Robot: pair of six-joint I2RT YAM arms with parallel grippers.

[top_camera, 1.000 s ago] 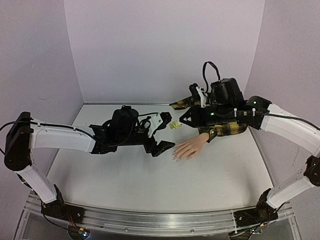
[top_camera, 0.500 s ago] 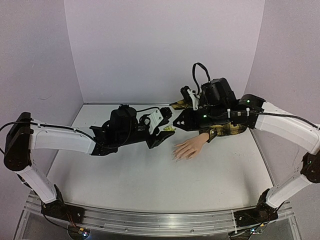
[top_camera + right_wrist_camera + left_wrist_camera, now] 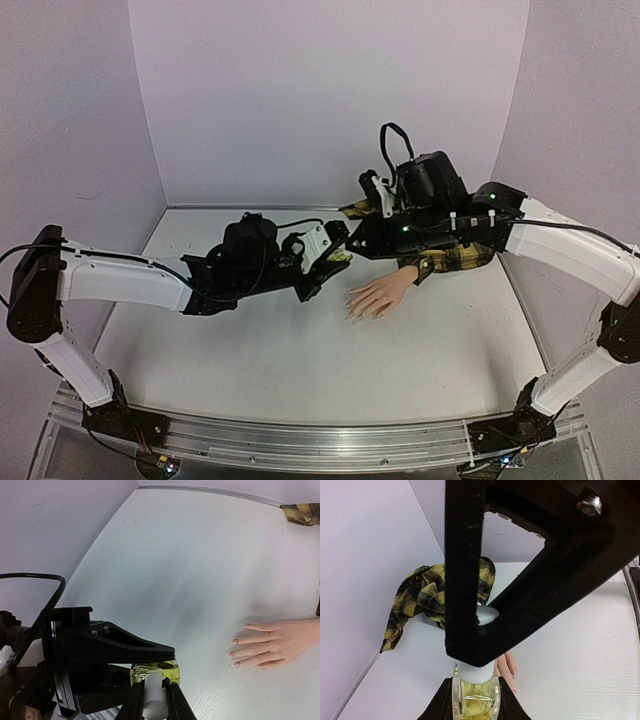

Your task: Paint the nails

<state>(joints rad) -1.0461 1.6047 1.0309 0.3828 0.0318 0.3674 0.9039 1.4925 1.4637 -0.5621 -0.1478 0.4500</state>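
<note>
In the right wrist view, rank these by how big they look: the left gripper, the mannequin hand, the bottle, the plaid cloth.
1. Left gripper, largest.
2. Mannequin hand.
3. Bottle, looking bigger because it is nearest the camera.
4. Plaid cloth, smallest; only a corner shows.

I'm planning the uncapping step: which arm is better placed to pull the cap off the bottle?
Right. The right claw is closed on the white cap, while the left claw grips the bottle by its yellow glass body, steadying it. The mannequin hand also lies on the right arm's side.
</note>
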